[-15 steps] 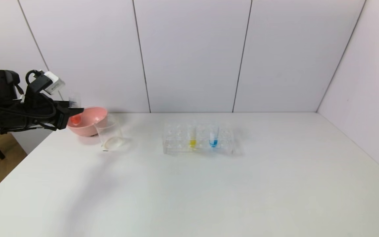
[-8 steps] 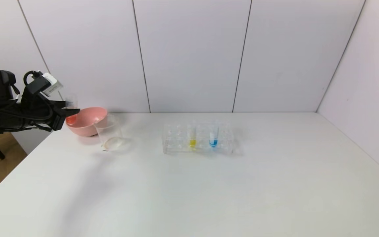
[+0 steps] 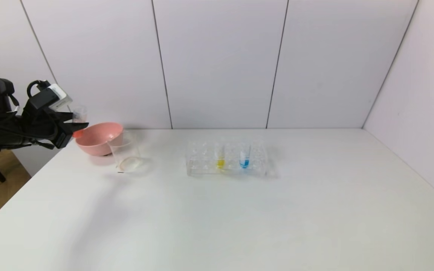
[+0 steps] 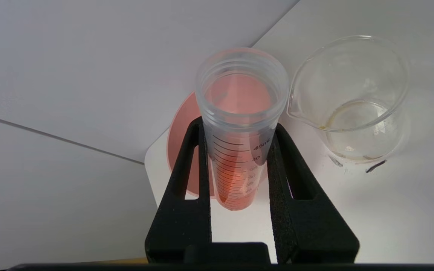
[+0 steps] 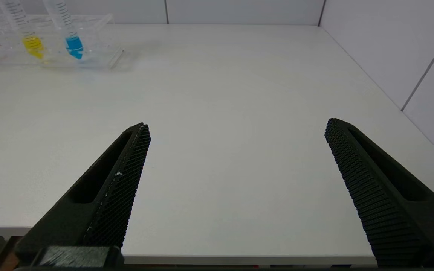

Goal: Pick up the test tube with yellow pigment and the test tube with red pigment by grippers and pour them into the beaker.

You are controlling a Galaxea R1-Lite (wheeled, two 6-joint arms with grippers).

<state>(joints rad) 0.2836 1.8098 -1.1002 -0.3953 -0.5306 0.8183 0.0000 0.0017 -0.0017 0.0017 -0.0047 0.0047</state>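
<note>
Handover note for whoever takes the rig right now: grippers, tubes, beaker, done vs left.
Left gripper: shut on the test tube with red pigment, held off the table's far left corner beside the pink bowl, mouth roughly level, red liquid inside.
Right gripper: open, empty, low over the table's near edge.
Test tube with yellow pigment: upright in the clear rack, next to the blue tube.
Beaker: on the table by the bowl, no coloured liquid visible.
Done: red tube picked.
Left: pour red, then pick and pour yellow.
</note>
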